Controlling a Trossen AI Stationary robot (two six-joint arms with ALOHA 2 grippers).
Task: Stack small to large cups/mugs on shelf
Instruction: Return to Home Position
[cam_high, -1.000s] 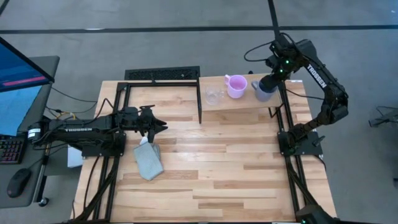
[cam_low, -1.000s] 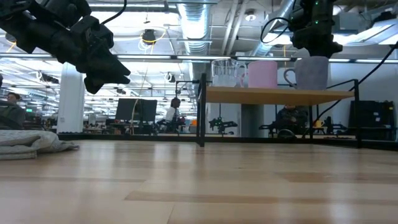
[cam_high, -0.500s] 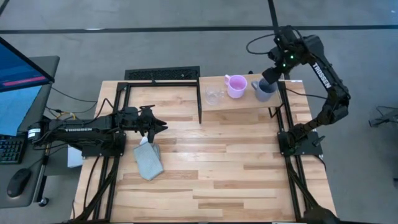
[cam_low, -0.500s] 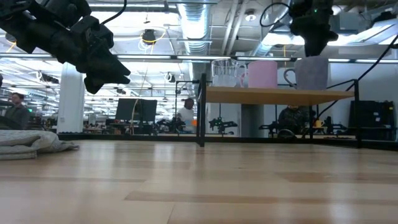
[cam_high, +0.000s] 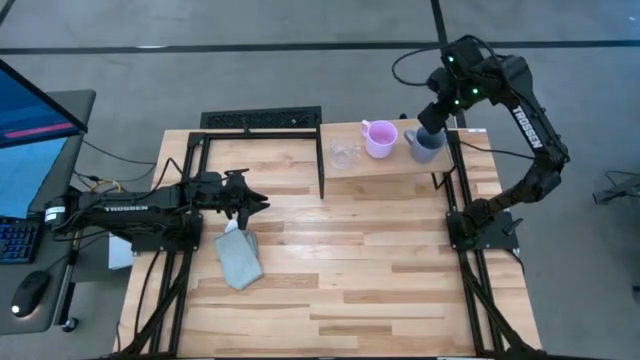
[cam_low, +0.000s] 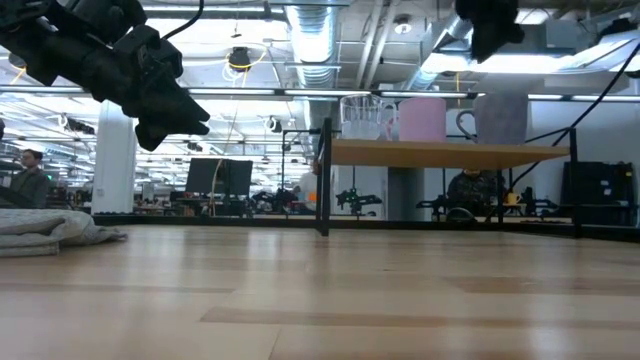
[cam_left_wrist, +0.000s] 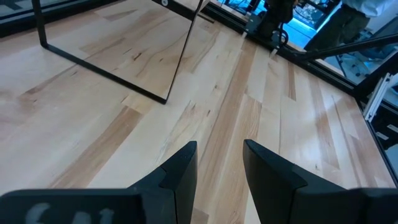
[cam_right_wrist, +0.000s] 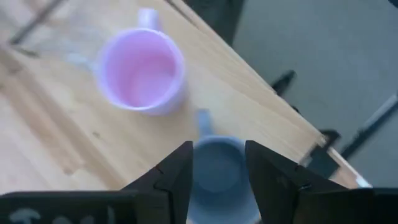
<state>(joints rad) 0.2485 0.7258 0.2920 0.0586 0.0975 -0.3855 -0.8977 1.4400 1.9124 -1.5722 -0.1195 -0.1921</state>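
On the light-wood shelf (cam_high: 390, 166) at the table's far right, three vessels stand on their bases in a row. They are the clear glass cup (cam_high: 345, 154), the pink-lilac mug (cam_high: 379, 139) and the blue-grey mug (cam_high: 425, 145). My right gripper (cam_low: 490, 35) hangs open high above the blue-grey mug (cam_right_wrist: 217, 177), fingers pointing down, well clear of its rim. The pink mug (cam_right_wrist: 142, 71) stands beside it. My left gripper (cam_high: 255, 203) waits open above the table's left part, near the folded cloth (cam_high: 238, 258).
The grey-blue cloth (cam_low: 50, 228) lies on the table under the left arm. The shelf's thin black legs (cam_high: 321, 160) stand on the far half of the table. Black frame rails run along both sides. A monitor and keyboard sit beyond the left edge. People show in the room behind.
My right gripper has risen straight up from the blue-grey mug's rim, ending well above it. The mug has stayed standing on the shelf's right end. The left arm has kept still.
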